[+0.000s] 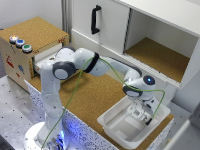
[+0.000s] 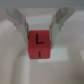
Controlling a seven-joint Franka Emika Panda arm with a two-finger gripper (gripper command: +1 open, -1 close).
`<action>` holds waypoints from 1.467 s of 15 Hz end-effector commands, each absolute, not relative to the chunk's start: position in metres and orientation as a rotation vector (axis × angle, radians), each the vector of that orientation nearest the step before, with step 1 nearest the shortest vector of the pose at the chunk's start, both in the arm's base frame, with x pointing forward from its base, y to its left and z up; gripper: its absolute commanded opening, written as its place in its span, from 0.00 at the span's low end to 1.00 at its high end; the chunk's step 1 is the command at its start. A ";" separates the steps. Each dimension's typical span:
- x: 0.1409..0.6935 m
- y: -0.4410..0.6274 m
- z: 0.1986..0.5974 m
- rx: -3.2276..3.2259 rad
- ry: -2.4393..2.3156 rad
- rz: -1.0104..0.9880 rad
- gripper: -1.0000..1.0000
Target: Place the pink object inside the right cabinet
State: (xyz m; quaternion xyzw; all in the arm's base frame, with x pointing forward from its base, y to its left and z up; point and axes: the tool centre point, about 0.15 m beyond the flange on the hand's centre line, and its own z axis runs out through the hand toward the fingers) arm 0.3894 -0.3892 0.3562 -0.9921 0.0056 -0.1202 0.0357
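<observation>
On the exterior view's left stands a cork-topped wooden box with coloured buttons, which has no part in this job. Moving right, the white door with its black handle is shut, and the arm reaches across the cork table toward a white tray. Over that tray hangs the pincer, pointed down into it. Farthest right is the right cabinet, open-fronted, its brown floor bare.

The wrist view shows the pink object (a small red-pink cube with dark marks on its face) sitting between the two fingers. The pincer is spread, one finger on either side of the cube; the pads hold it, and the cube is lifted well above the tray.

The step in hand looks to be the carry. To do it well, keep the cube centred between the fingers, stay closed squarely on opposite flat faces, and be sure it clears the tray wall before swinging toward the cabinet opening.
</observation>
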 end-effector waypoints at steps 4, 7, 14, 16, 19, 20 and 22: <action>0.434 -0.255 0.461 -3.127 -0.077 -0.726 0.00; 0.476 -0.226 0.484 -3.186 -0.086 -0.859 0.00; 0.564 -0.245 0.488 -3.126 0.009 -0.989 0.00; 0.591 -0.252 0.488 -3.094 -0.019 -1.014 0.00; 0.629 -0.263 0.488 -3.067 -0.067 -1.040 0.00; 0.637 -0.266 0.488 -3.059 -0.074 -1.045 0.00; 0.653 -0.275 0.493 -3.034 -0.076 -1.068 0.00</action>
